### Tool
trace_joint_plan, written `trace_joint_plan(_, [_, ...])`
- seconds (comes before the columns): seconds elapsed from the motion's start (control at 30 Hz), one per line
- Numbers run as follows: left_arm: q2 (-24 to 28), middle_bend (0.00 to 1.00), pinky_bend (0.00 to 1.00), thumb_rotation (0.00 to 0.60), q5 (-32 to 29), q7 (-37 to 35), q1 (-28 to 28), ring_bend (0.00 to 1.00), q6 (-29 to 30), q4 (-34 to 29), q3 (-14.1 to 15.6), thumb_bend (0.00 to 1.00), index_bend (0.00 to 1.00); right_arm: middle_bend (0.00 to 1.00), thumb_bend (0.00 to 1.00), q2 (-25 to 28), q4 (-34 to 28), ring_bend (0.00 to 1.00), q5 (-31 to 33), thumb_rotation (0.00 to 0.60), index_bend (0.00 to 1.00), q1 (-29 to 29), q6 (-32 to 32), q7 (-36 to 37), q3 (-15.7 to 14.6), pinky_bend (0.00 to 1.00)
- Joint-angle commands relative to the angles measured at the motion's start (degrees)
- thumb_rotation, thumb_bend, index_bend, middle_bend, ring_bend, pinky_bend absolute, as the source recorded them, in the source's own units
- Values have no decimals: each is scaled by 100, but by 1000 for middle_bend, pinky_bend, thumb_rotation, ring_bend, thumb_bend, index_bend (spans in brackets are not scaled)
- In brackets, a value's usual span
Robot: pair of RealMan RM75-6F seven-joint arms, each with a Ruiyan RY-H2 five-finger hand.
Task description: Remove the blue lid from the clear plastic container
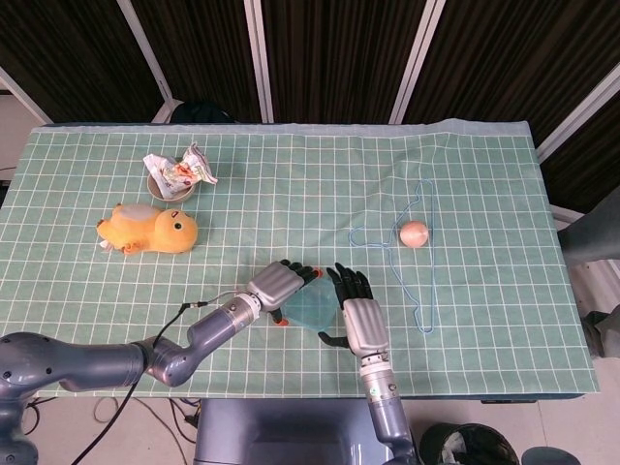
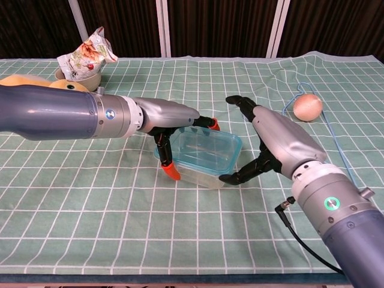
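The clear plastic container with its blue lid on sits near the table's front edge, also in the head view. My left hand grips the container's left end, orange-tipped fingers down its front corner and one at the far edge. My right hand stands spread at the container's right end. Its thumb tip is at the front right corner and its fingers hover clear of the far right side. It holds nothing.
A peach-coloured ball lies inside a thin blue wire hanger to the right. At the back left are a yellow plush duck and a bowl with a snack bag. The cloth's front edge is close behind both arms.
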Motion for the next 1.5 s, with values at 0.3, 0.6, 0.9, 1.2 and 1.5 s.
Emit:
trace_joint_plan(0.3, [-17,143,354,600,-99,34,-85,144,23,-20,73,191,118,0,187,-61,-67,0,84,600,0,40,42,141,107,0])
trace_joint_plan(0.6, [16,143,354,600,-194,63,-189,145,-30,-36,114,190,118,0,187,-160,151,0,-157,600,0,75,202,677,148,0])
trace_joint_plan(0.9, [48,139,345,600,-339,21,-345,144,-184,-32,55,186,118,0,187,-205,646,0,-480,600,0,50,359,1337,17,0])
trace_joint_plan(1.2, [125,127,330,600,-579,-238,-541,135,-489,-16,-48,172,109,0,187,-313,1267,0,-891,600,0,6,624,2029,-203,0])
trace_joint_plan(1.5, [145,127,330,600,-660,-336,-651,135,-518,18,77,168,107,0,187,-499,1804,0,-1107,600,0,55,746,2420,-254,0])
